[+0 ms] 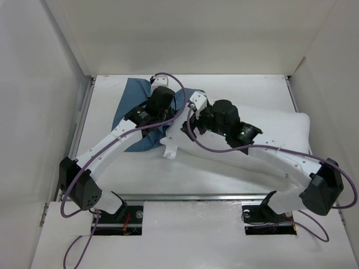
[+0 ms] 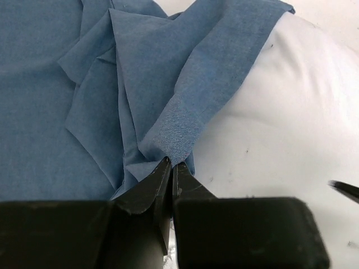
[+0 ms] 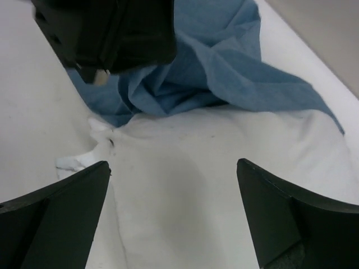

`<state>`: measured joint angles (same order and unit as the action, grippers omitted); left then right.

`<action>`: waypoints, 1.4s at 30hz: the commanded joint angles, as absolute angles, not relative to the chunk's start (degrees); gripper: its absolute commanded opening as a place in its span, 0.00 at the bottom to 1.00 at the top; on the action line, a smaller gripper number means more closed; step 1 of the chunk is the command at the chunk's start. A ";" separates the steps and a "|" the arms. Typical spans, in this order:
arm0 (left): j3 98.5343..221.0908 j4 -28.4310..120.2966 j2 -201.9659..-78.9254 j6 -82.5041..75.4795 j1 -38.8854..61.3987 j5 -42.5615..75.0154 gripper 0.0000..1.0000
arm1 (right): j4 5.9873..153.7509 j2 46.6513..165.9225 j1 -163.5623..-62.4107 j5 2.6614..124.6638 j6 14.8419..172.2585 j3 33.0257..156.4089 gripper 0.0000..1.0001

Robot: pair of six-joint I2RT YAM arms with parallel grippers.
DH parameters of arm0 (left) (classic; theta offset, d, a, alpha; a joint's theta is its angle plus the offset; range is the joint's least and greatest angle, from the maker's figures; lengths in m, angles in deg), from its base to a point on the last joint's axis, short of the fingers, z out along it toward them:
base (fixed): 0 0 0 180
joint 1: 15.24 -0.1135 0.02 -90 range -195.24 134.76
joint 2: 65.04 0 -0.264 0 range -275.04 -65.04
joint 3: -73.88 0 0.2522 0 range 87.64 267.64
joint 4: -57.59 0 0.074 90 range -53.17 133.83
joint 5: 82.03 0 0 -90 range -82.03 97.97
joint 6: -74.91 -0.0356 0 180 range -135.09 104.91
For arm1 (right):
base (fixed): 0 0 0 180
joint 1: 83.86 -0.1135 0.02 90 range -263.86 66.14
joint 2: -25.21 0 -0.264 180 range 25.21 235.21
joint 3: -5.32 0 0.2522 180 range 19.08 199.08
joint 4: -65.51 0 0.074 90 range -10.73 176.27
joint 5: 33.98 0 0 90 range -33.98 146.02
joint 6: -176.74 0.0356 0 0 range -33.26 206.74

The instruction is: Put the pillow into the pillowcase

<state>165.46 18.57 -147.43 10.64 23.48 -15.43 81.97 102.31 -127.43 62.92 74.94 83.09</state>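
Note:
The slate-blue pillowcase (image 1: 130, 101) lies crumpled at the table's back left. One edge of it drapes over the left end of the white pillow (image 1: 280, 131), which stretches to the right. My left gripper (image 2: 171, 163) is shut on the pillowcase's hem (image 2: 179, 129), with the pillow (image 2: 291, 112) just to its right. In the top view it (image 1: 170, 116) sits where cloth and pillow meet. My right gripper (image 3: 173, 163) is open and empty, hovering just above the pillow (image 3: 185, 196) near that end. The pillowcase (image 3: 224, 67) lies beyond it. A white tag (image 3: 76, 161) shows at the pillow's corner.
White enclosure walls (image 1: 61, 67) stand on the left, back and right of the white table (image 1: 224, 87). The left arm's black housing (image 3: 106, 33) hangs close over the right gripper's view. Purple cables (image 1: 168, 75) loop along both arms.

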 commanded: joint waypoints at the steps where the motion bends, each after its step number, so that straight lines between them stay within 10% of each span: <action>1: 166.31 20.98 -146.69 11.19 22.99 -15.24 0.00 | 86.57 108.32 -127.62 61.39 69.33 82.80 1.00; 8: 166.31 20.98 -146.07 11.71 22.46 -14.71 0.00 | 86.04 122.04 -128.24 54.79 69.33 87.72 0.92; 9: 166.83 20.46 -146.07 11.71 22.46 -14.71 0.00 | 85.35 122.93 -127.55 54.79 70.90 88.42 0.77; 11: 166.83 20.45 -145.55 11.71 22.46 -14.71 0.00 | 81.93 123.56 -125.79 50.25 74.32 89.22 0.00; 19: 166.22 19.92 -144.40 11.71 22.46 -14.80 0.00 | 66.18 109.15 -113.67 57.60 87.86 83.86 0.00; 29: 171.13 23.78 -143.35 11.10 22.46 -7.43 0.00 | 67.50 118.36 -113.03 59.98 94.29 91.33 0.00; 42: 185.38 18.70 -147.92 10.48 30.46 -1.79 0.00 | 61.08 125.23 -118.41 30.96 130.32 96.95 0.00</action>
<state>181.18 17.35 -149.42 10.38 28.37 -4.15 65.78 125.43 -120.83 38.92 119.71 93.21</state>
